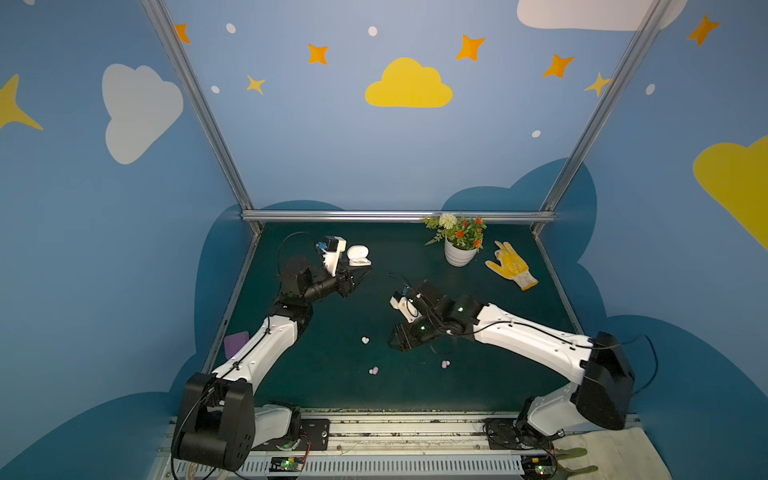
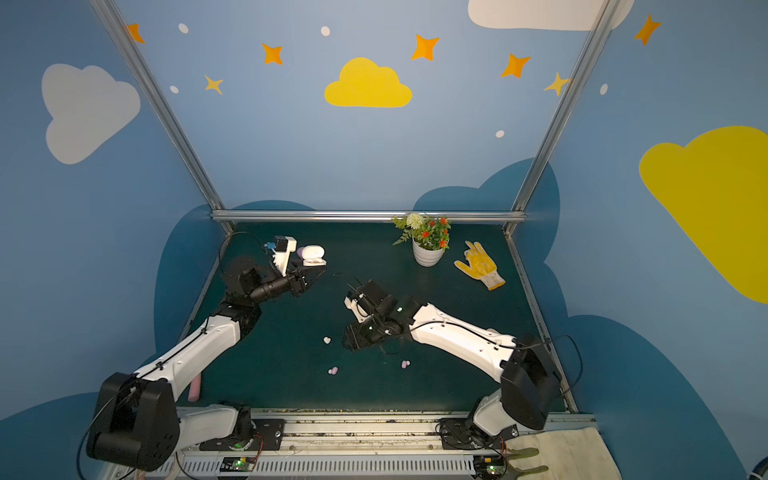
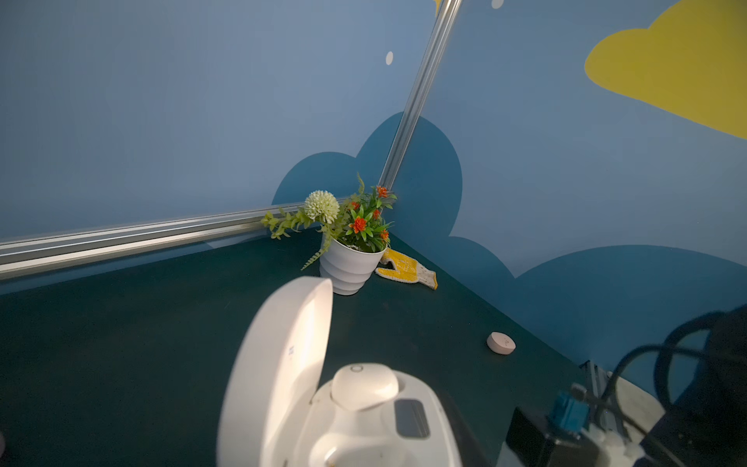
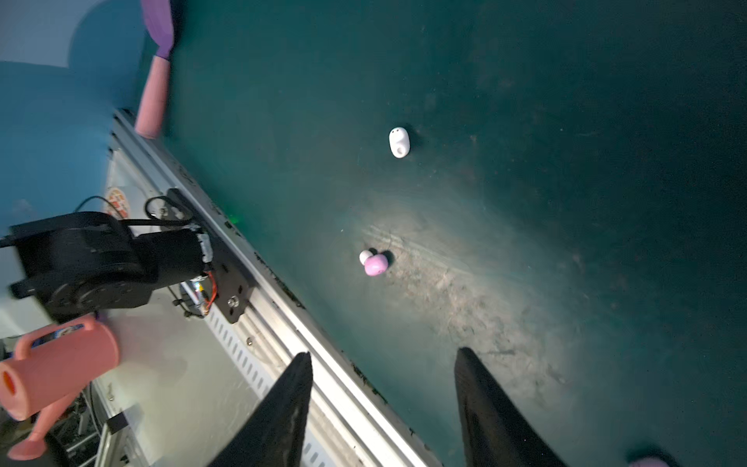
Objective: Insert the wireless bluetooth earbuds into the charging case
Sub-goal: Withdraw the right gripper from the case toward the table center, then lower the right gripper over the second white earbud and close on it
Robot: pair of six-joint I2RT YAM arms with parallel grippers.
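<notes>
A white charging case [image 1: 358, 255] [image 2: 312, 254] stands at the back left with its lid up. Close up, the case [image 3: 364, 428] has one white earbud [image 3: 364, 386] seated in it. My left gripper [image 1: 365, 272] is shut on the base of the case, which hides the fingers in the left wrist view. A white earbud [image 1: 365, 340] [image 4: 399, 142] lies mid-table. A lilac and white pair [image 1: 374, 370] [image 4: 376, 263] lies nearer the front. Another lilac bud [image 1: 445, 364] lies to the right. My right gripper [image 1: 395, 338] [image 4: 384, 360] hovers open and empty near them.
A white pot of flowers [image 1: 459, 249] and a yellow work glove [image 1: 512, 266] sit at the back right. A small round pink case [image 3: 501, 343] lies closed on the mat. A purple and pink tool [image 4: 155, 72] lies at the front left edge, and a rail [image 1: 374, 428] runs along the front.
</notes>
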